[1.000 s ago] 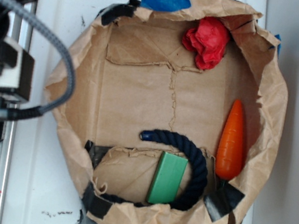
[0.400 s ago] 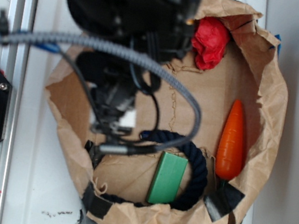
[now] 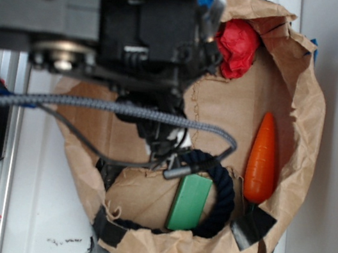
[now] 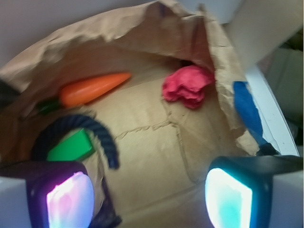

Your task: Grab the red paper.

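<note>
The red paper (image 3: 237,47) is a crumpled wad in the back right corner of the brown paper bag (image 3: 309,104). In the wrist view the red paper (image 4: 187,85) lies ahead and slightly right of centre, well beyond my gripper (image 4: 149,197). The gripper is open, its two glowing pads (image 4: 228,197) wide apart with only bag floor between them. From outside, my black arm (image 3: 152,33) hangs over the bag's upper left, just left of the paper, and hides the fingers.
An orange carrot toy (image 3: 263,158) lies along the bag's right wall. A dark blue rope (image 3: 224,191) curls round a green block (image 3: 189,201) at the front. Blue tape (image 4: 247,109) sits on the bag's rim. The bag walls stand up all round.
The arm has swung in from the left over the bag. It now covers the bag's upper left and reaches close to the red paper. The objects in the bag have not moved.
</note>
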Controlling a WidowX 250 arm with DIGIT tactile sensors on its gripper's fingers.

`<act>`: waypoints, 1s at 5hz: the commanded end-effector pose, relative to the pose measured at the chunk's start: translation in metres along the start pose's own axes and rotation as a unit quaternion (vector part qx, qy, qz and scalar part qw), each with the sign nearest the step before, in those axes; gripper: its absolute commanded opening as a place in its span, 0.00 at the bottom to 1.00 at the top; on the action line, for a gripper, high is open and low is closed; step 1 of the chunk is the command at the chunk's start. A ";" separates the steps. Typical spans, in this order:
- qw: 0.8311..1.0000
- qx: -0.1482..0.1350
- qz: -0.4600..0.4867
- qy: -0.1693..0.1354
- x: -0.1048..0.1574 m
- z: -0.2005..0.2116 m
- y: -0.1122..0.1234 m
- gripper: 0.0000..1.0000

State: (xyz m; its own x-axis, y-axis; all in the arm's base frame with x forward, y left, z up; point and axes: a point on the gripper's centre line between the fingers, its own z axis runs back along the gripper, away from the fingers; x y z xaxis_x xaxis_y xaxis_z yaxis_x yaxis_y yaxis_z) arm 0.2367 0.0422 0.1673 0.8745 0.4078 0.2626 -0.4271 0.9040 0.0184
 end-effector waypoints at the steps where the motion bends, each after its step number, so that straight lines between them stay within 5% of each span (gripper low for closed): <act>1: 0.997 -0.009 0.074 -0.029 0.010 -0.027 0.022 1.00; 5: 0.996 -0.026 0.081 -0.009 0.052 -0.031 0.012 1.00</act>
State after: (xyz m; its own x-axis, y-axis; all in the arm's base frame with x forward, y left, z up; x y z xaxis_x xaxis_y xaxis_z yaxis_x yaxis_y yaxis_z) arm 0.2787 0.0687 0.1343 0.8217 0.5247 0.2226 -0.5268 0.8482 -0.0544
